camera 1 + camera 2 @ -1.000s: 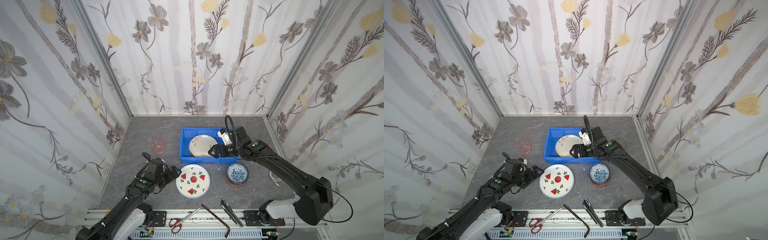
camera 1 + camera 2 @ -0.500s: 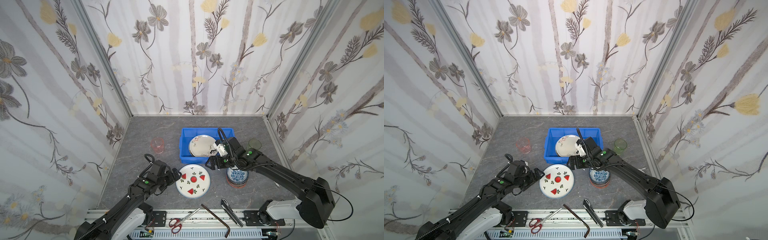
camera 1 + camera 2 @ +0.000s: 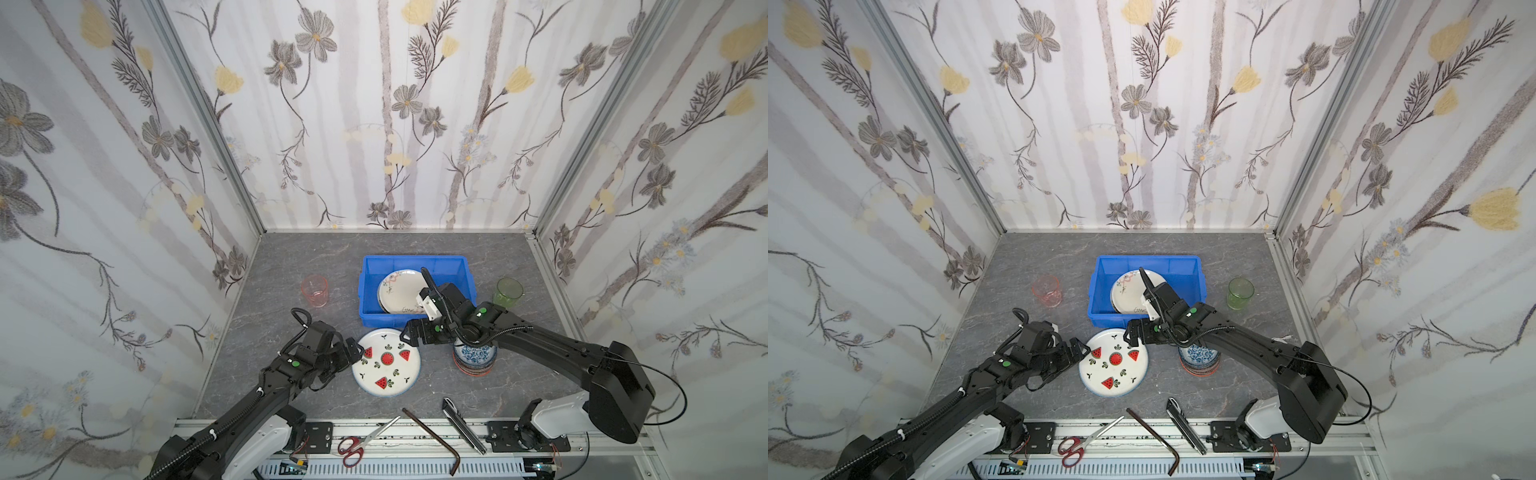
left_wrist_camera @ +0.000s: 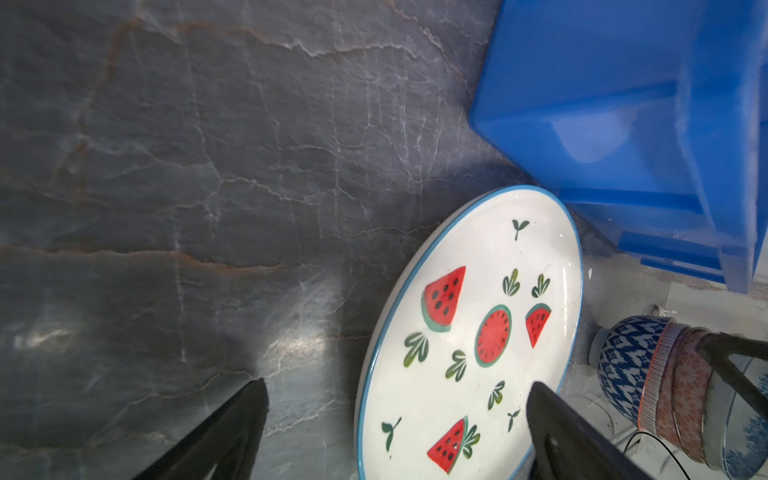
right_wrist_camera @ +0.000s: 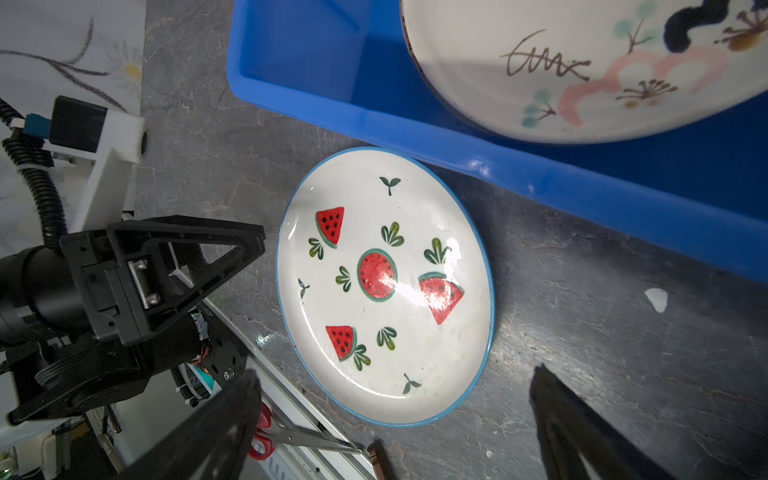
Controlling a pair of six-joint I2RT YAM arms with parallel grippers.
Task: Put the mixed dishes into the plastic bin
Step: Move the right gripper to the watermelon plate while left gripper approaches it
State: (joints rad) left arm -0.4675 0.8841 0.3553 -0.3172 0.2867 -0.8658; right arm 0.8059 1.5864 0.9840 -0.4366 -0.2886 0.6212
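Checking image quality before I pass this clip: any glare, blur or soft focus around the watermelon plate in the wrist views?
Right wrist view: glare across the middle of the watermelon plate, print otherwise sharp. Left wrist view: plate sharp, the blue bin beside it soft and hazy, a pale sheen on the grey table.

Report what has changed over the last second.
The right gripper pulled back from over the blue bin and now hangs open above the watermelon plate's far edge. The left gripper edged up to that plate's rim, also open. Nothing was grasped. The plate in the bin, bowl stack, pink tumbler and green tumbler stayed put.
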